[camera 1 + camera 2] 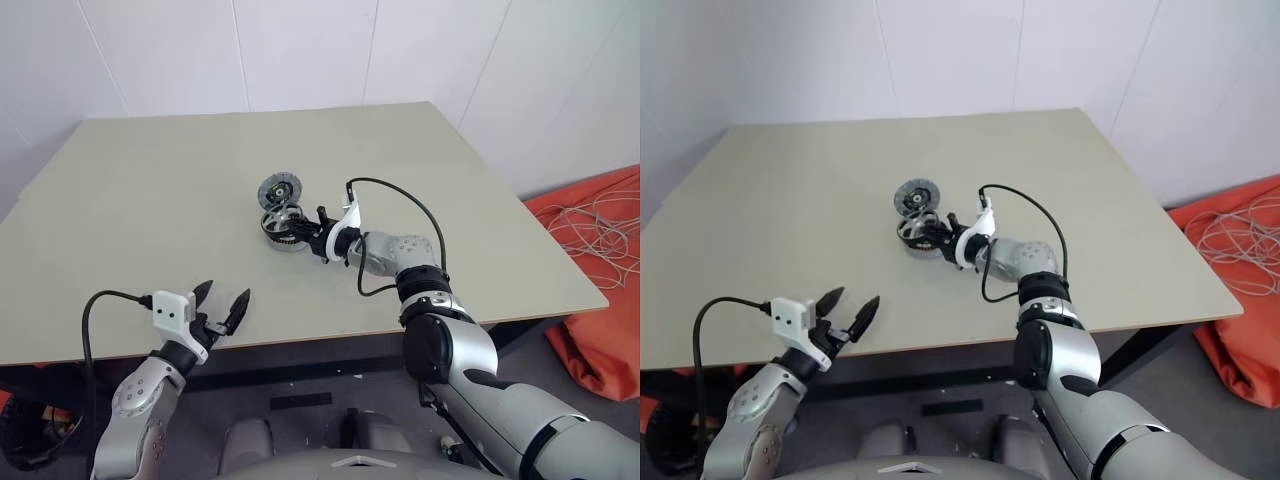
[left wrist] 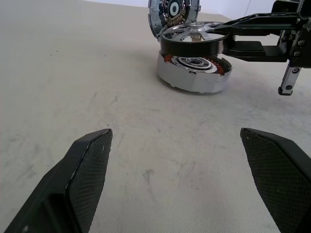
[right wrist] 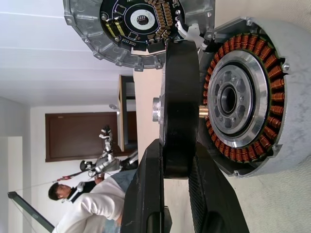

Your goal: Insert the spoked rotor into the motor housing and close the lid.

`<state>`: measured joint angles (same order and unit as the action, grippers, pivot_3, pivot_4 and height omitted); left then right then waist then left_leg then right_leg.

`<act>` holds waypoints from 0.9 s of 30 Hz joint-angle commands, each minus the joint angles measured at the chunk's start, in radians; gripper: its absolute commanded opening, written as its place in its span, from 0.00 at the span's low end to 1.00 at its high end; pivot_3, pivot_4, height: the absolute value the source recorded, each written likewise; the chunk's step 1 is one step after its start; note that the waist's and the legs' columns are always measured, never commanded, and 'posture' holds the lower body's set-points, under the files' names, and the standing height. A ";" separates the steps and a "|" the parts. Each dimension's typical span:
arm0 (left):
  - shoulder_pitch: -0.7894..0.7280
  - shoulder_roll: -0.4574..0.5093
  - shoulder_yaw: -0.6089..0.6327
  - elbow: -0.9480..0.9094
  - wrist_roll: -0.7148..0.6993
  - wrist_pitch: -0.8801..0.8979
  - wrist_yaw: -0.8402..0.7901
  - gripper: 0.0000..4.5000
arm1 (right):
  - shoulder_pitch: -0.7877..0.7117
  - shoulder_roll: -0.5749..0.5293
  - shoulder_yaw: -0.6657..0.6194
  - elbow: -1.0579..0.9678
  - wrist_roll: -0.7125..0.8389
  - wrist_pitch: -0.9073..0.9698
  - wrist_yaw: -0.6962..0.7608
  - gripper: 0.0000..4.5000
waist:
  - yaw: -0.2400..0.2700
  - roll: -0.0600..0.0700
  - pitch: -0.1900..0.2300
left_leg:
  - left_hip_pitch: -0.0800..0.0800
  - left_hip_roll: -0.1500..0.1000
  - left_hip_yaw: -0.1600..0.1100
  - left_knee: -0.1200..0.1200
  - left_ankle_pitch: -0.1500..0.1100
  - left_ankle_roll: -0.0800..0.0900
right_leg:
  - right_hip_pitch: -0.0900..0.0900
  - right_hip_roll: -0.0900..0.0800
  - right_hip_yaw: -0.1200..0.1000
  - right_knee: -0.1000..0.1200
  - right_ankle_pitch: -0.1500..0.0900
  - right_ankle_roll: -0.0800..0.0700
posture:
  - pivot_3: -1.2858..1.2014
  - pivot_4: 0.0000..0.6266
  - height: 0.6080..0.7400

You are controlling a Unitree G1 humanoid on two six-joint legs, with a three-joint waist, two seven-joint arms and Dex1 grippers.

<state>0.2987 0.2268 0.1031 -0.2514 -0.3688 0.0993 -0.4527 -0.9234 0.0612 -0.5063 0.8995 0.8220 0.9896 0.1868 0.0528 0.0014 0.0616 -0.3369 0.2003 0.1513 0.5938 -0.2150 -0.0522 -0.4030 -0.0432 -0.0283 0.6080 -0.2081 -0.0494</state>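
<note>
Nearest my head camera sits the left gripper (image 1: pixel 222 305), down at about seven o'clock over the near edge of the tabletop (image 1: pixel 150 190) — its two black fingers stand wide apart with nothing between them, pointing roughly level across the surface toward the parts.

Out near the middle of the tabletop, my right gripper (image 1: pixel 308 229) reaches in from four o'clock and is clamped on the spoked rotor (image 3: pixel 180 104). From the right wrist camera I see the two fingers (image 3: pixel 146 194) pinching the thick dark rim from either side, one pad on each face. I see the rotor held flat and just above the motor housing (image 2: pixel 193 73), its small brass-coloured shaft end aimed at the silvery centre; it is not seated, since the ring of copper windings and a gap under the rim show in the left wrist view.

The housing rests on the tabletop. Its lid (image 1: pixel 280 188) stands tilted up open at the housing's twelve o'clock side, inner face with a dark circuit board turned toward the rotor; I cannot tell from here whether it is attached or only leaning.

Off the tabletop at three o'clock lies an orange cloth (image 1: pixel 595 290) with pale cord on it. A person (image 3: pixel 92 206) in white shows in the right wrist view's background.
</note>
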 commanded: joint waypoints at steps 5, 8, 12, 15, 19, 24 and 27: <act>-0.018 0.005 -0.006 -0.061 -0.001 0.018 0.018 1.00 | -0.041 -0.002 -0.008 0.000 -0.003 -0.016 0.029 0.09 | 0.000 0.000 0.000 | 0.000 0.000 0.000 0.000 0.000 0.000 | 0.000 0.000 0.000 0.000 0.000 -0.001 | 0.52 0.00 1.00; -0.027 0.007 -0.004 -0.067 -0.003 0.031 0.024 1.00 | -0.042 -0.005 -0.008 0.006 -0.013 -0.025 0.032 0.09 | 0.000 0.000 0.000 | 0.000 0.000 0.000 0.000 0.000 0.000 | 0.000 0.000 0.000 0.000 0.001 -0.001 | 0.52 0.00 1.00; -0.030 0.008 -0.002 -0.068 -0.004 0.037 0.026 1.00 | -0.041 -0.011 -0.010 0.017 -0.026 -0.039 0.040 0.09 | 0.000 0.000 0.000 | 0.000 0.000 0.000 0.000 0.000 0.000 | 0.000 0.000 0.000 0.000 0.002 -0.003 | 0.52 0.00 1.00; -0.029 0.008 0.000 -0.069 -0.006 0.038 0.025 1.00 | -0.044 -0.018 -0.012 0.029 -0.033 -0.050 0.043 0.09 | 0.000 0.000 0.000 | 0.000 0.000 0.000 0.000 0.000 0.000 | 0.000 0.000 0.000 0.000 0.002 -0.004 | 0.52 0.00 1.00; -0.025 0.010 0.005 -0.067 -0.010 0.035 0.020 1.00 | -0.046 -0.023 -0.012 0.039 -0.036 -0.058 0.048 0.17 | 0.000 0.000 0.000 | 0.000 0.000 0.000 0.000 0.000 0.000 | 0.000 0.000 0.000 0.000 0.002 -0.004 | 0.52 0.00 1.00; -0.016 0.011 0.009 -0.058 -0.013 0.023 0.009 1.00 | -0.048 -0.018 -0.013 0.037 -0.036 -0.058 0.050 0.51 | -0.001 0.000 0.000 | 0.000 0.000 0.000 0.000 0.000 0.000 | 0.000 0.000 0.000 0.000 0.002 -0.003 | 0.52 0.00 1.00; -0.012 0.010 0.010 -0.048 -0.012 0.015 0.002 1.00 | -0.050 -0.015 -0.014 0.036 -0.036 -0.057 0.050 0.73 | -0.002 0.000 0.000 | 0.000 0.000 0.000 0.000 -0.001 0.002 | 0.000 0.000 0.000 0.000 0.002 -0.003 | 0.52 0.00 1.00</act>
<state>0.2881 0.2305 0.1023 -0.2734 -0.3717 0.1375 -0.4416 -0.9462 0.0420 -0.5125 0.9451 0.7766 0.9375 0.2327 0.0508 0.0014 0.0616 -0.3366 0.2004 0.1514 0.5939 -0.2165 -0.0495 -0.4028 -0.0432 -0.0284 0.6081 -0.2071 -0.0512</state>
